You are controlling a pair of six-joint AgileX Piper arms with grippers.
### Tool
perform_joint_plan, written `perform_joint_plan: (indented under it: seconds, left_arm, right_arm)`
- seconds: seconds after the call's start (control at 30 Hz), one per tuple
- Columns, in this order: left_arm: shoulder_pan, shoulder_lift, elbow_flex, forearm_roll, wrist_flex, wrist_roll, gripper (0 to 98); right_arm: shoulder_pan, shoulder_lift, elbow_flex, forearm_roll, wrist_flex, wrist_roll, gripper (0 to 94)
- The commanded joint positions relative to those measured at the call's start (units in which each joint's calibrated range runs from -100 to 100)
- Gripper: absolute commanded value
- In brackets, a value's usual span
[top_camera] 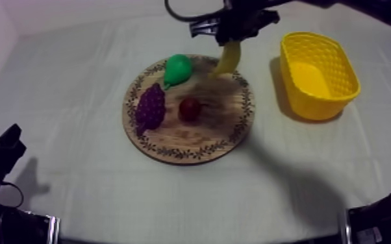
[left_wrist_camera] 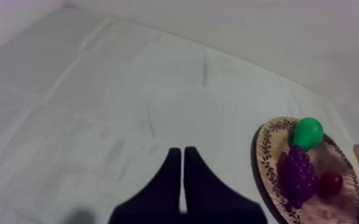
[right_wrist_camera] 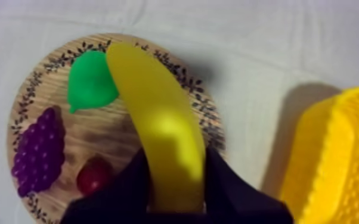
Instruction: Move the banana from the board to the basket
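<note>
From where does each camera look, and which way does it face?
Top: above the table, slanting down on board and basket; left gripper rests low, right gripper holds the banana.
Left wrist: behind the left gripper, facing board across cloth; shut fingers show.
Right wrist: behind the right gripper, looking down over board; fingers grip banana.
All share board, pear, grapes.

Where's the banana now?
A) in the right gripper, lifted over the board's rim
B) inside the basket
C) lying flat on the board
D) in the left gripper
A: the right gripper is shut on the banana, which hangs over the wooden board, short of the yellow basket.
</note>
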Motion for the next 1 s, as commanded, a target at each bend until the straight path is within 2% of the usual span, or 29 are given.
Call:
perform_joint_plan:
  seconds: [0.0,0.13,0.27,0.53,0.7,0.97]
  left_arm:
    - [-0.01,-0.03,0.03,-0.01,-0.02,-0.01,0.1]
    - [-0.01,-0.03,0.03,-0.01,-0.02,-0.01,0.1]
    - [-0.01,-0.03,0.03,-0.01,-0.02,-0.01,0.1]
    - [-0.01,-0.03,0.03,-0.01,-0.02,-0.01,0.1]
    - [-0.01,-0.03,0.03,-0.01,-0.02,-0.01,0.1]
    - [-0.01,-0.03,0.03,-0.01,-0.02,-0.01,0.1]
  right_arm:
    - [0.11,-8.65,3.30,0.73,-0.80,0.14,16.5]
    - [1.36,-17.51,9.56,2.04,-1.97,0.03,16.9]
    - [4.86,-26.39,16.32,2.63,-4.94,0.63,17.1]
    - [17.01,-39.80,26.91,0.07,-12.60,5.31,17.2]
    - [22.60,-40.37,31.63,-0.63,-16.88,6.72,17.4]
    - [24.11,-30.74,33.04,2.26,-19.25,3.77,17.7]
